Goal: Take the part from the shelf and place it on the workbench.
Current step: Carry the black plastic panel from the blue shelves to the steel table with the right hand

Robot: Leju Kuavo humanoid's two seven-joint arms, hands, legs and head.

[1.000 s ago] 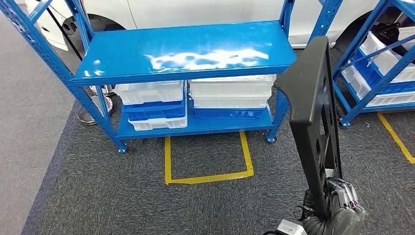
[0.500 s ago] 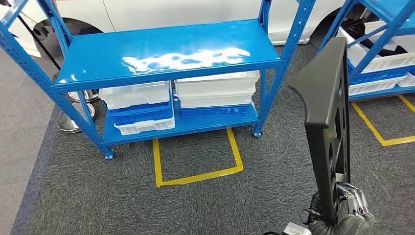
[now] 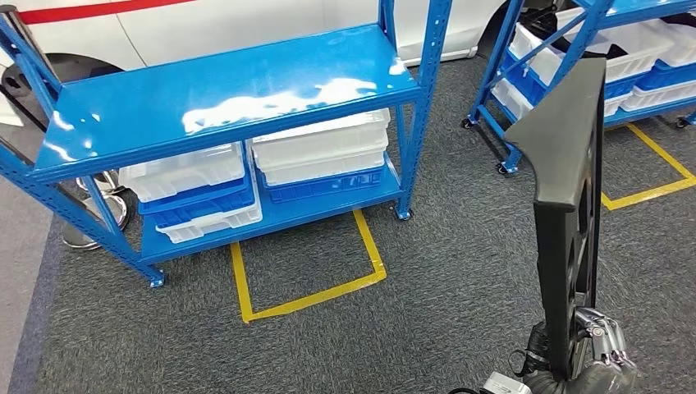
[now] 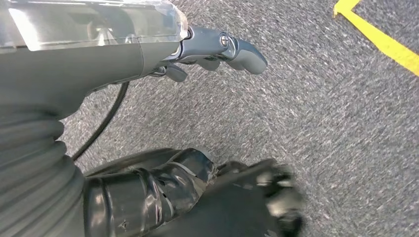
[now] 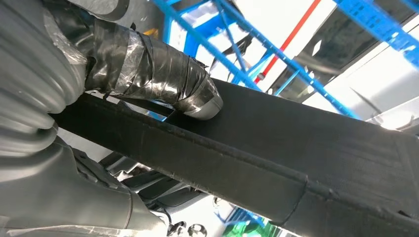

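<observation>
The part [image 3: 566, 189] is a long black flat panel with cut-outs, standing upright at the right of the head view. My right hand [image 3: 599, 349] grips its lower end near the picture's bottom edge. In the right wrist view the taped thumb [image 5: 163, 74] presses on the panel's [image 5: 276, 148] black face, and the other fingers are hidden behind it. My left hand [image 4: 148, 54] hangs over the grey carpet with its fingers [image 4: 232, 47] and taped thumb [image 4: 163, 182] apart and nothing between them.
A blue shelf unit [image 3: 230, 90] stands ahead on the left, its top board bare, with white and blue bins [image 3: 320, 152] on the lower level. A yellow tape square [image 3: 304, 279] marks the carpet before it. A second blue rack [image 3: 566, 41] stands at the right; a white car [image 3: 205, 25] is behind.
The camera has swung, so the shelf unit slides left in the picture and the second rack comes further in. The black panel stays upright in my right hand.
</observation>
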